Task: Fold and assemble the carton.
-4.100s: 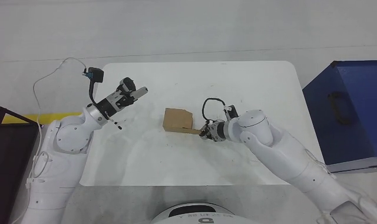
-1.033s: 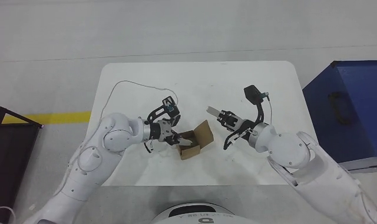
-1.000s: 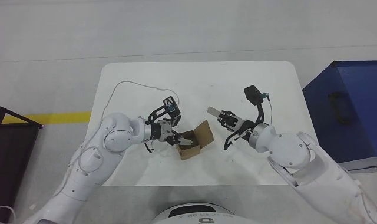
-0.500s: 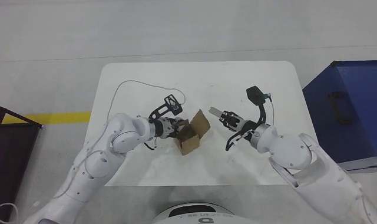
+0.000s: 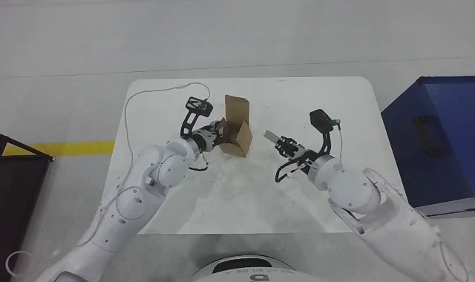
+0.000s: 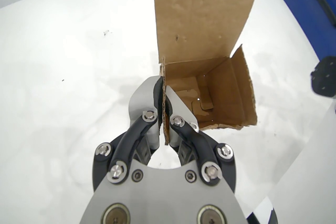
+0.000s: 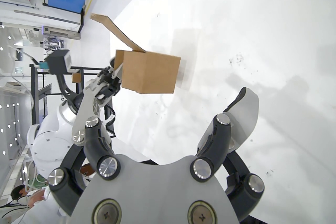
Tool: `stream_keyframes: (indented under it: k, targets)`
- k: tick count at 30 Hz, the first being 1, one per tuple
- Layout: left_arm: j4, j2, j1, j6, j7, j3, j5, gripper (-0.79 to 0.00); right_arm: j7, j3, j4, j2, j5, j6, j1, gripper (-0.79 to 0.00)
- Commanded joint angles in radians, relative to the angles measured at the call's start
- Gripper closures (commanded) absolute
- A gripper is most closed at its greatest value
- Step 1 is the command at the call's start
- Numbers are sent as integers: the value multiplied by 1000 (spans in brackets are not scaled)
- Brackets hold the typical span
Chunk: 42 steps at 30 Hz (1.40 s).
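Observation:
The brown carton [image 5: 239, 130] is an open box with one tall lid flap standing up. My left gripper [image 5: 217, 133] is shut on the edge of a side wall, seen close up at the left gripper [image 6: 164, 104]. The left wrist view looks into the carton [image 6: 210, 25], whose bottom flaps are folded in. In the right wrist view the carton [image 7: 149, 72] hangs a little above the table over its shadow. My right gripper [image 5: 276, 156] stands open to the right of the carton, apart from it, with nothing between its fingers [image 7: 244, 107].
The white table [image 5: 326, 104] has bare room in front and to the right. A blue bin [image 5: 438, 145] stands off the table's right side. A thin white cable [image 5: 148, 96] loops over the back left corner.
My left gripper has carried the carton up and toward the back of the table, turning it so the lid flap stands up. The right gripper has risen, turned and opened wide.

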Motion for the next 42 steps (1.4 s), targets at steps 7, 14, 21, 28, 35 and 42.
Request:
stream_keyframes:
  k: [7, 14, 21, 28, 35, 42]
  targets:
    - [20, -8, 10, 16, -8, -45, -145, -785, -7, -135, 113, -46, -28, 31, 120, -643]
    - [2, -1, 64, 35, -34, -192, -418, -785, -4, -208, 197, -86, -39, 62, 212, -585]
    - [-29, 24, 173, 20, -29, -426, -571, -785, 2, -274, 283, -125, -59, 95, 299, -585]
    - [-36, 32, 247, -34, 12, -523, -643, -785, 52, -369, 376, -178, -74, 142, 408, -453]
    - [-36, 32, 247, -34, 12, -523, -643, -785, 113, -437, 443, -220, -96, 172, 487, -385]
    - [-36, 32, 247, -34, 12, -523, -643, -785, 154, -496, 504, -261, -121, 190, 547, -379]
